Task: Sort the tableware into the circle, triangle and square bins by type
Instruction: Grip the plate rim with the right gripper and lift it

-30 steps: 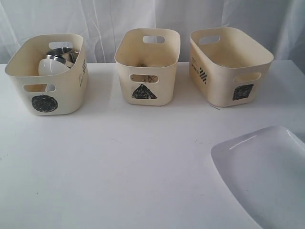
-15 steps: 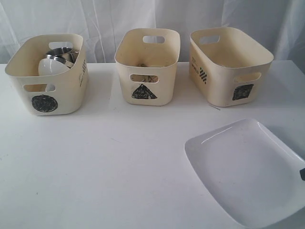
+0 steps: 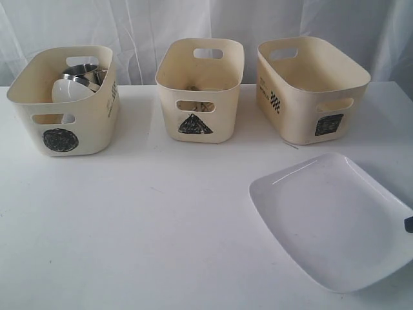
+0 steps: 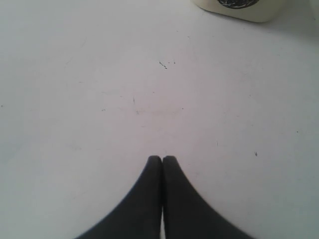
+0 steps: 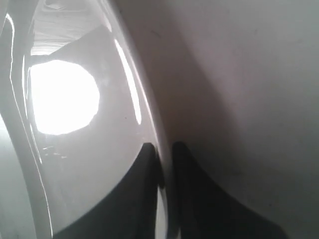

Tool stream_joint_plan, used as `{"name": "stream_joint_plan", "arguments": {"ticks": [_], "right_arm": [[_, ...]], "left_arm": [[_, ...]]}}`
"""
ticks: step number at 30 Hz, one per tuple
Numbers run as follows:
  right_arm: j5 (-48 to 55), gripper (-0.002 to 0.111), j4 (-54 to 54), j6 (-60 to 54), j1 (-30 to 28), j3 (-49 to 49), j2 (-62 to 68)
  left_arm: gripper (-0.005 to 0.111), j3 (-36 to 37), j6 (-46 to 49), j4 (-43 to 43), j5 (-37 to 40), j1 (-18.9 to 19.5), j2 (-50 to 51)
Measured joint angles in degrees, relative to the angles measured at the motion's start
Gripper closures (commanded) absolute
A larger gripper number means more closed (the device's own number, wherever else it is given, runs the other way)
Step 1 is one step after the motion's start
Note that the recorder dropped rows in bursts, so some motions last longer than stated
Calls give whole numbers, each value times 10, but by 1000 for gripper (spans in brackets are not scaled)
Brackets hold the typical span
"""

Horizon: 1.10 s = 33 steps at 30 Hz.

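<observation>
The large white squarish plate (image 3: pixel 329 223) hangs tilted over the table's front right, in front of the square bin (image 3: pixel 313 87). My right gripper (image 3: pixel 408 224) shows only as a dark tip at the plate's right rim. Up close, that gripper (image 5: pixel 164 149) is shut on the plate's rim (image 5: pixel 149 124), one finger on each side. The circle bin (image 3: pixel 64 100) at left holds a steel mug (image 3: pixel 82 72) and a small white bowl (image 3: pixel 70 90). Cutlery shows dimly in the triangle bin (image 3: pixel 200 87). My left gripper (image 4: pixel 162 160) is shut and empty over bare table.
The three cream bins stand in a row at the back of the white table (image 3: pixel 161 219), before a white curtain. The base of a bin (image 4: pixel 239 6) shows at the edge of the left wrist view.
The plate has come in from the right edge, moving left and slightly up toward the square bin, held by my right gripper. The bins and left gripper have not moved.
</observation>
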Motion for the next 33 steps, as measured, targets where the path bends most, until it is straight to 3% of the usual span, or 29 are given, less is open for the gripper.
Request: {"name": "stream_joint_plan", "arguments": {"ticks": [9,16,28,33], "right_arm": [[6,108,21,0,0,0,3],[77,108,95,-15,5,2,12],[75,108,39,62,116,7,-135],[87,108,128,175,144,-20,-202]], "left_arm": [[106,0,0,0,0,0,0],[106,0,0,0,0,0,0],[106,0,0,0,0,0,0],[106,0,0,0,0,0,0]]}}
